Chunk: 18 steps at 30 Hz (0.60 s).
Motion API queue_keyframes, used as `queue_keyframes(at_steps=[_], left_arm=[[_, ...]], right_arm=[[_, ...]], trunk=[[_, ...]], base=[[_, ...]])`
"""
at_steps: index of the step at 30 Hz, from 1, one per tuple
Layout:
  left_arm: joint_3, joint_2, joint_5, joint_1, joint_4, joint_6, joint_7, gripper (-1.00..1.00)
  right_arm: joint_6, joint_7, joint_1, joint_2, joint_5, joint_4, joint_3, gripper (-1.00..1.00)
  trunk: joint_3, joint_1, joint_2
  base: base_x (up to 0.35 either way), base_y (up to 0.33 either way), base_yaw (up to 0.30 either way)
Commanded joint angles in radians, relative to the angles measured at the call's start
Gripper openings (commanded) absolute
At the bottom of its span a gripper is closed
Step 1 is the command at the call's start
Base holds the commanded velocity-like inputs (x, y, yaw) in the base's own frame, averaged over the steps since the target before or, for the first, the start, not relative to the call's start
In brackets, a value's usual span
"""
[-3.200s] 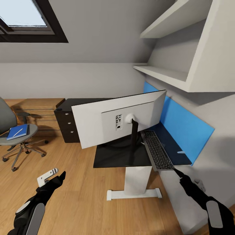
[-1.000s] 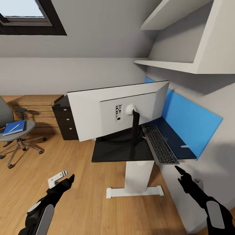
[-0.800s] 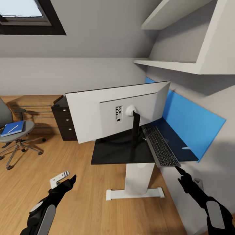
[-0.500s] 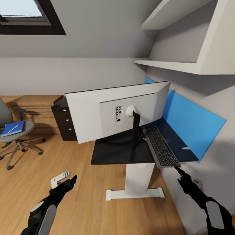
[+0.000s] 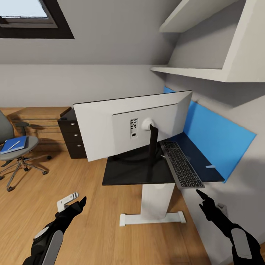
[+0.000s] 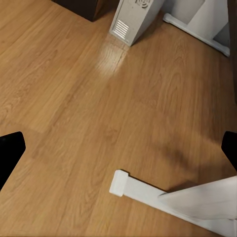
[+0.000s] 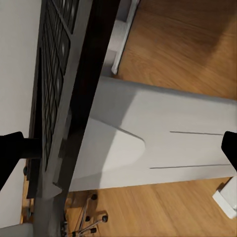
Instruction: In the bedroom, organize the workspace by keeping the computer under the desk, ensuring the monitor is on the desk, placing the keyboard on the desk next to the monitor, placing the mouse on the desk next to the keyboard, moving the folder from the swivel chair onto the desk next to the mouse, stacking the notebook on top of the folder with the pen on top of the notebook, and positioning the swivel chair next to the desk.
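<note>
Wood plank floor, grey walls, skylight, white wall shelves, blue panel.

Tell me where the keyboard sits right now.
In the head view the keyboard lies on the desk, right of the monitor stand, its near end overhanging the edge.

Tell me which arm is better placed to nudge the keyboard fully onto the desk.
The right. The right gripper is open just off the near end of the keyboard, which overhangs the desk edge beside the monitor. The left gripper hangs over bare floor, to the left of the desk's leg.
</note>
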Motion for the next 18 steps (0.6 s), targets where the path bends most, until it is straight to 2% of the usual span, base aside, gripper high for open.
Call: queue_keyframes(at_steps=[1, 7, 11, 18], left_arm=[[0.001, -0.001, 0.011, 0.0, -0.002, 0.005, 0.007, 1.0], [0.001, -0.001, 0.01, 0.0, 0.002, 0.004, 0.007, 1.0], [0.001, -0.001, 0.009, -0.001, 0.004, 0.002, 0.006, 1.0], [0.001, -0.001, 0.009, 0.0, 0.004, 0.002, 0.006, 1.0]], right_arm=[[0.007, 0.002, -0.001, 0.0, -0.002, 0.0, -0.003, 1.0], [0.007, 0.002, -0.001, 0.0, -0.001, 0.0, -0.003, 1.0], [0.007, 0.002, -0.001, 0.0, -0.001, 0.0, -0.003, 1.0], [0.007, 0.002, -0.001, 0.0, -0.001, 0.0, -0.003, 1.0]], trunk=[[-0.001, 0.0, -0.001], [-0.001, 0.0, -0.001], [-0.001, 0.0, -0.001], [-0.001, 0.0, -0.001]], base=[[0.0, 0.0, 0.0], [0.002, 0.001, 0.0], [0.142, 0.07, 0.0], [0.031, 0.015, 0.0]])
